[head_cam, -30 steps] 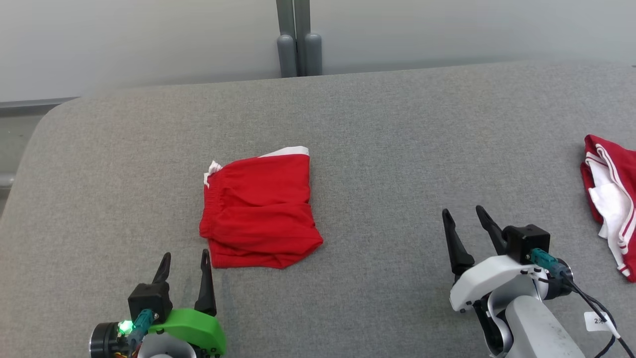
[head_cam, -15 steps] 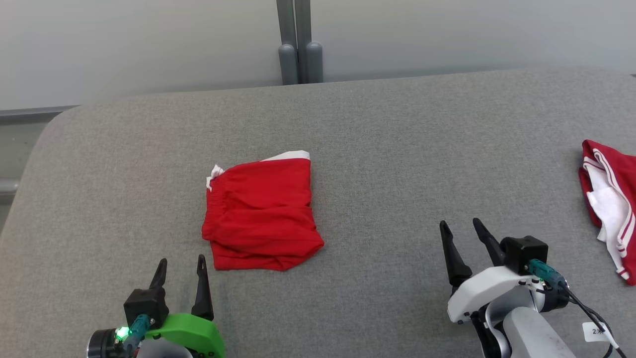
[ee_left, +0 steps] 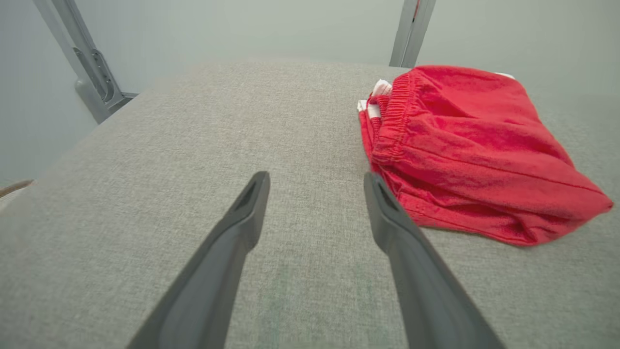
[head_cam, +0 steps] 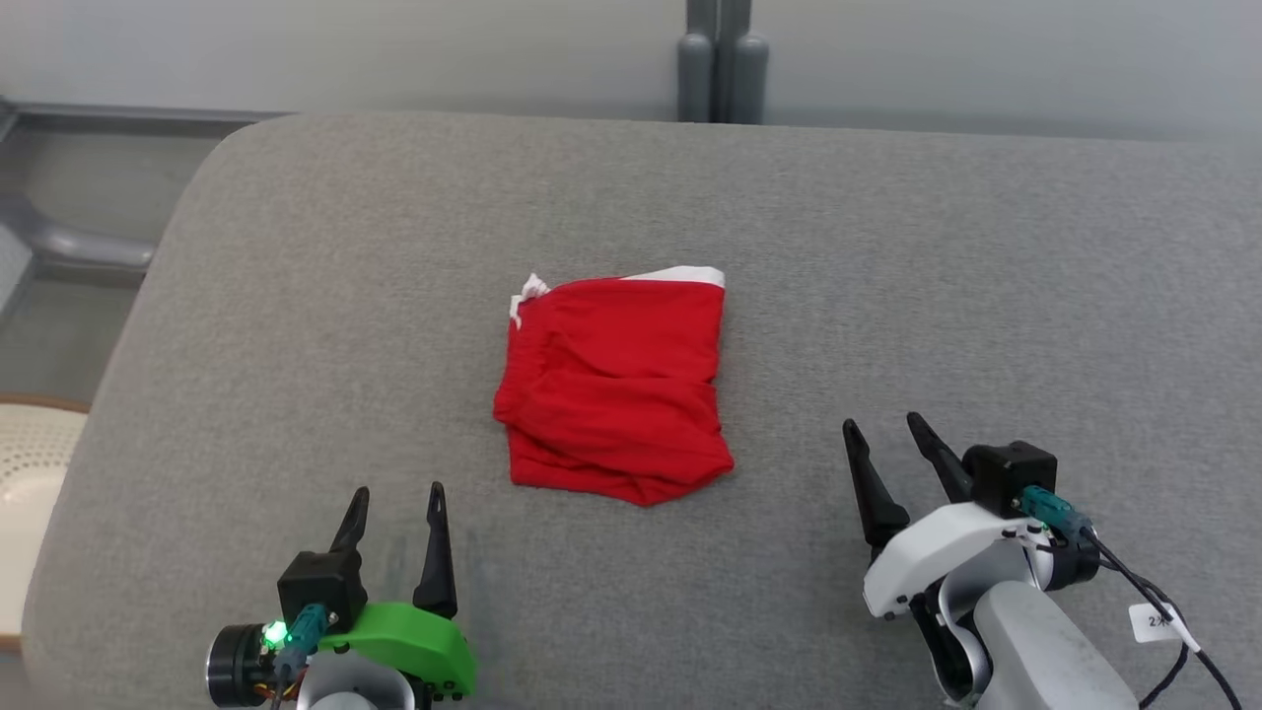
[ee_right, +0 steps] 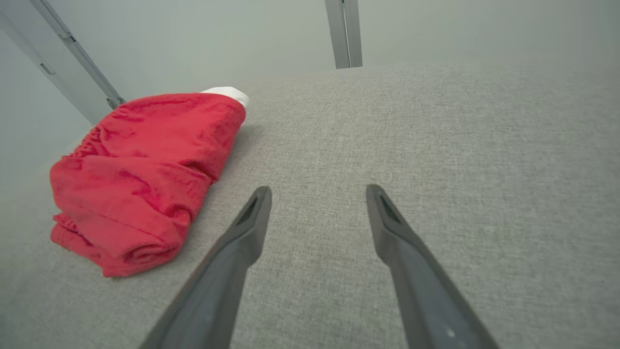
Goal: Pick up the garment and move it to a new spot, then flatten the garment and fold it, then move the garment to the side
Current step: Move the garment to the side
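The garment, red shorts with white trim, lies folded near the middle of the grey padded surface. My left gripper stands open at the lower left, a short way in front of the garment's near left corner, touching nothing. In the left wrist view the garment lies just right of my open left gripper. My right gripper is open at the lower right, well clear of the cloth. The right wrist view has the garment to the left of the open right gripper.
The padded surface ends at a rounded left corner. A grey post rises behind its far edge against a pale wall. A pale perforated object sits off the left edge. A grey rail runs below the left corner.
The head camera has turned left, so the whole picture has shifted right; the second red and white garment at the right edge has left the view. Both grippers stay open and hold nothing.
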Robot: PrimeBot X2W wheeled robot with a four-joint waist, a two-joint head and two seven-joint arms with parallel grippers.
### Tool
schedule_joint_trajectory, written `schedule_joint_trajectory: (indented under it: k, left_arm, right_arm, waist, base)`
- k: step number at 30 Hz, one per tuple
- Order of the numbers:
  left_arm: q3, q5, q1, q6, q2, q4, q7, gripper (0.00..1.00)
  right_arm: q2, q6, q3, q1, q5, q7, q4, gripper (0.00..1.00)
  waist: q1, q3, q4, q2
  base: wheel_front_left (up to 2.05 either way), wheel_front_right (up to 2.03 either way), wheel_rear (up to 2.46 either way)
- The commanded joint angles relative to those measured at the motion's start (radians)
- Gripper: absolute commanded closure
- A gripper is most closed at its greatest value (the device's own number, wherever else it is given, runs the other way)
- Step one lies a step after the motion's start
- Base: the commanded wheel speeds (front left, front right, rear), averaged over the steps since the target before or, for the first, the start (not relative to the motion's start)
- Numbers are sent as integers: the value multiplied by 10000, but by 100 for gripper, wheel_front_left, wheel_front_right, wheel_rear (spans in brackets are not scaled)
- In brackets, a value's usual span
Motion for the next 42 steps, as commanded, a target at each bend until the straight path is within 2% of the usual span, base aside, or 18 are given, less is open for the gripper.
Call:
schedule_joint_trajectory:
  k: [1, 3, 10, 23, 24, 25, 26, 34, 38, 42]
  left_arm:
    - [-5, -42, -140, 51, 37, -37, -22, 0]
    - [-68, -111, -129, 74, 36, -55, -22, 0]
    - [-343, -334, -234, 166, 33, -179, -22, 0]
    - [-514, -564, -293, 303, 31, -256, -22, 0]
    - [-518, -578, -298, 305, 31, -250, -22, 0]
    - [-525, -582, -303, 312, 31, -245, -22, 0]
    - [-521, -585, -304, 320, 31, -245, -22, 0]
    - [-379, -345, -244, 219, 34, -211, -22, 0]
    - [-229, -174, -178, 105, 34, -138, -22, 0]
    - [-112, 49, -200, -17, 34, -65, -22, 0]
  right_arm:
    - [-31, -2, 49, -219, 45, -21, 70, 0]
    - [-34, -2, 107, -480, 38, -21, 205, 0]
    - [-39, -2, 81, -959, 77, -21, 540, 0]
    - [-33, -1, -254, -1611, 467, -20, 1583, 0]
    - [-25, -1, -220, -1647, 475, -15, 1725, 55]
    - [-11, 1, -209, -1683, 501, 2, 1809, 84]
    - [-7, 1, -192, -1705, 523, 3, 1855, 100]
    - [-43, -1, -190, -1749, 590, 2, 1726, 100]
    - [-48, -4, 46, -1606, 841, -9, 1491, 100]
    - [-46, -5, 342, -1485, 1206, -9, 1370, 100]
  waist:
    - [0, 505, 1010, 0]
    - [0, 657, 1504, 0]
    - [0, 963, 2411, 0]
    - [0, 1399, 3121, 0]
    - [0, 1415, 3144, 0]
    - [0, 1429, 3161, 0]
    - [0, 1436, 3166, 0]
    - [0, 1289, 2732, 0]
    - [0, 1078, 1994, 0]
    - [0, 841, 956, 0]
  base:
    - [0, 0, 0]
    - [0, 0, 0]
    - [0, 0, 0]
    - [0, 0, 0]
    - [0, 0, 0]
    - [0, 0, 0]
    - [0, 0, 0]
    - [0, 0, 0]
    - [0, 0, 0]
    - [0, 0, 0]
